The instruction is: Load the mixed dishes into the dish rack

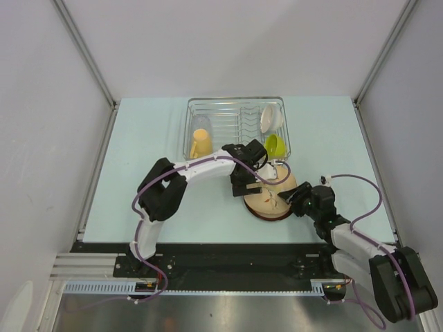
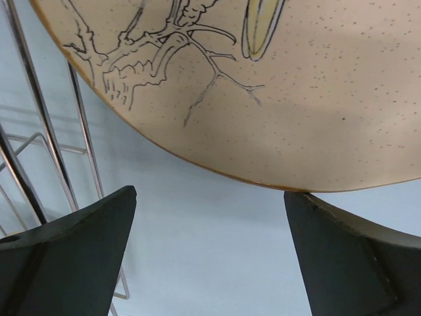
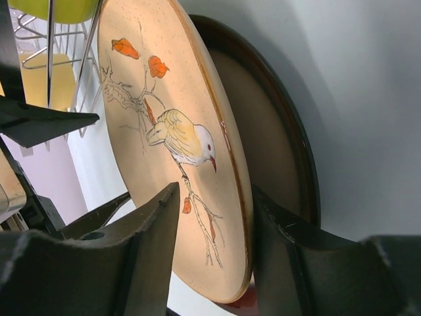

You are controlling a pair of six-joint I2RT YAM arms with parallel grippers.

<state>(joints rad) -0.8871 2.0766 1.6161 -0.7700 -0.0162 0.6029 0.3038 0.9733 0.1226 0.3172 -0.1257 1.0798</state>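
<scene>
The round wooden plate [image 3: 164, 131], the one with a bird on a branch, sits on top of the beige plate [image 3: 276, 131] with the dark-brown rim. Both are on the tabletop [image 1: 152, 138], just beside the dish rack [image 1: 235, 102], at about 5 o'clock from it. The right end effector [image 3: 216, 204] is at the plate's 3 o'clock edge and is closing on it: one finger lies on the bird side and the other is tucked under, between the two plates. That side of the wooden plate looks tipped up off the beige one. The left end effector [image 2: 209, 197] waits at the plate's 10 o'clock edge with its fingers spread wide and nothing between them, the rack wires close by. In the rack are the yellow-orange mug [image 1: 201, 144] at 9 o'clock, the white bowl [image 1: 271, 117] at 2 o'clock and the lime-green bowl [image 1: 275, 146] at 4 o'clock. The step in hand seems to be getting the wooden plate up and into a slot. To do it well, the right arm should hold tight and lift slowly so the beige plate does not drag along. The left fingers should close on the far edge only once it sits fully between them. The plate should go in on its edge, away from the two bowls.
</scene>
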